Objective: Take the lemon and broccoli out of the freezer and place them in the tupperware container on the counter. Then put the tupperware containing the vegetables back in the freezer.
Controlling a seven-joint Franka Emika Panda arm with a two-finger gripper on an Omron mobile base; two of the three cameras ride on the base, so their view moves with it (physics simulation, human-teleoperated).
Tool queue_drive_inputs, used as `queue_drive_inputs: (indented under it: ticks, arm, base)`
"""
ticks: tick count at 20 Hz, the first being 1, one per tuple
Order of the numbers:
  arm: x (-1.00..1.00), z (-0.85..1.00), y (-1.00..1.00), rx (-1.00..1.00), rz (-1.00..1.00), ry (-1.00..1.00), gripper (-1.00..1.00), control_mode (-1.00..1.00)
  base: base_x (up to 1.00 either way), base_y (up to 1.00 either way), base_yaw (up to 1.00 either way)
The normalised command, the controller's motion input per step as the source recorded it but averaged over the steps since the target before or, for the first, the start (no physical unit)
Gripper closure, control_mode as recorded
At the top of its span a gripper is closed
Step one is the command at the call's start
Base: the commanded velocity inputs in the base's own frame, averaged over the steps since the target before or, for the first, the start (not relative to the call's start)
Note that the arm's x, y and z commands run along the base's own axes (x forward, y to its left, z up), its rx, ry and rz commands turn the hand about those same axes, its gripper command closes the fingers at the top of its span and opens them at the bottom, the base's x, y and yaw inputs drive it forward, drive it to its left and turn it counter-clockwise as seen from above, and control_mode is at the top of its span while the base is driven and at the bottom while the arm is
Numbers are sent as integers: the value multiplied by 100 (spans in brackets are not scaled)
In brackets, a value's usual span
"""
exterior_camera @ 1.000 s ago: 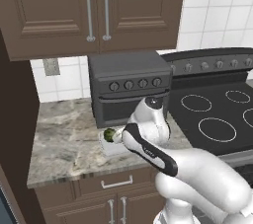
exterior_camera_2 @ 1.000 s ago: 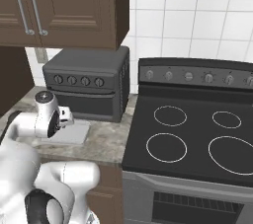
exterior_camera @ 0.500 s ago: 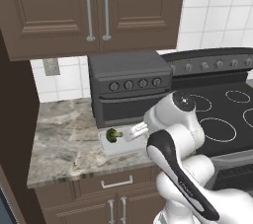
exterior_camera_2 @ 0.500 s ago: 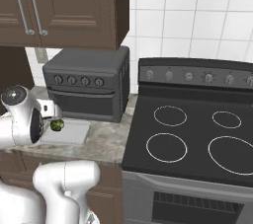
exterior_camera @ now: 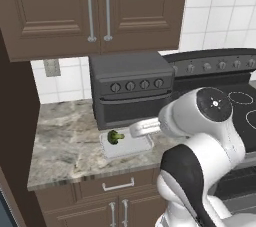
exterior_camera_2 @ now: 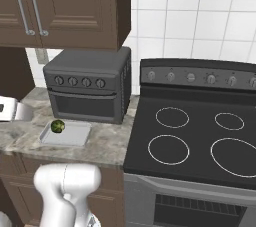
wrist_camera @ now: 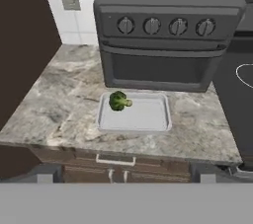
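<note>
I see the lumpy green broccoli [wrist_camera: 119, 101] in the pale tupperware container [wrist_camera: 148, 119] on the tabletop [wrist_camera: 64, 104]; my tool's spread, mostly cropped.

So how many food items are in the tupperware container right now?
1: the broccoli lies in the tupperware container, at its corner nearest the toaster oven on the outlet side. No lemon is visible anywhere on the counter.

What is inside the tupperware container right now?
Only the broccoli lies inside the tupperware container, near one corner. The rest of the tray floor is bare and fully visible; nothing covers it, and there is no lemon.
</note>
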Motion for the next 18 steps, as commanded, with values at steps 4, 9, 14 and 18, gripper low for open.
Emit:
queue_drive_inputs:
  ticks: [4,9,14,18]
  arm:
    - [-93,91,-34,2,-35,3,-100,-100]
    - [-72,82,-62,8,-31,15,-100,-100]
    - [-45,60,-61,4,-18,20,-100,-100]
    - [-3,2,-25,0,-2,17,-100,-100]
  base:
    - [0,0,0]
    - [0,0,0]
    - [0,0,0]
    - [0,0,0]
